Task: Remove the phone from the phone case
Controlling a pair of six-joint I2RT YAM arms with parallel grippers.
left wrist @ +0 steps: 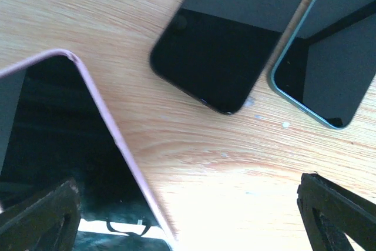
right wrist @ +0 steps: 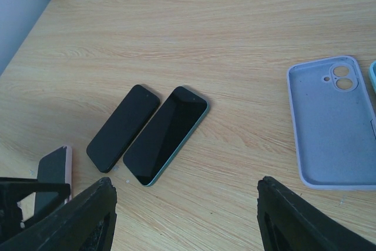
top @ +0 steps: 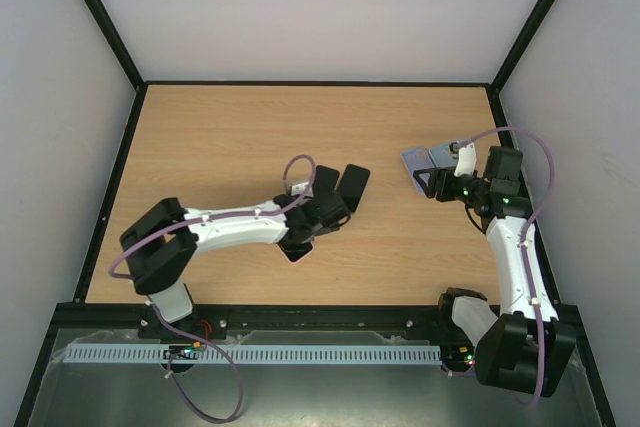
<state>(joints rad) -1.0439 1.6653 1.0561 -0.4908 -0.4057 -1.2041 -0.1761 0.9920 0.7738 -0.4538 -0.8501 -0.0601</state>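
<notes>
A phone in a pink case [left wrist: 59, 145] lies screen up on the wooden table; it also shows in the top view [top: 297, 251] and the right wrist view [right wrist: 53, 171]. My left gripper [left wrist: 188, 221] is open and empty, hovering low over bare wood just right of the pink case's edge; in the top view it [top: 312, 227] partly hides that phone. My right gripper [right wrist: 185, 216] is open and empty, well to the right, near an empty lilac case [right wrist: 335, 121].
A bare black phone [left wrist: 229, 45] and a teal-edged phone [left wrist: 335, 57] lie side by side just beyond the left gripper, seen also in the right wrist view [right wrist: 123, 127] [right wrist: 166, 135]. The lilac case [top: 418, 161] lies at the right. A teal edge [right wrist: 373, 76] shows beside it.
</notes>
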